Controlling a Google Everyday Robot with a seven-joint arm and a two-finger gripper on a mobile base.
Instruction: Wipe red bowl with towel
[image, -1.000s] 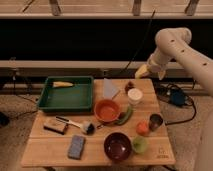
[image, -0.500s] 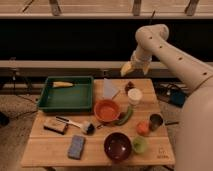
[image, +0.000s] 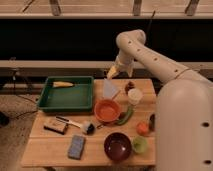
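The red bowl (image: 107, 110), bright orange-red and shallow, sits near the middle of the wooden table (image: 50, 147). The towel (image: 109, 88), a pale bluish-white folded cloth, lies flat just behind the bowl, beside the green tray. My gripper (image: 113, 73) hangs at the end of the white arm, high above the towel's back edge, over the far side of the table. It holds nothing that I can see.
A green tray (image: 67, 95) with a yellow item stands at back left. A dark maroon bowl (image: 118, 145), a blue sponge (image: 76, 146), a brush (image: 75, 123), a white cup (image: 134, 96), a green vegetable (image: 126, 116), an orange fruit (image: 143, 128) and a green cup (image: 139, 144) lie around.
My arm has swung left across the back of the table. The gripper moved from the right edge to above the towel and came lower.
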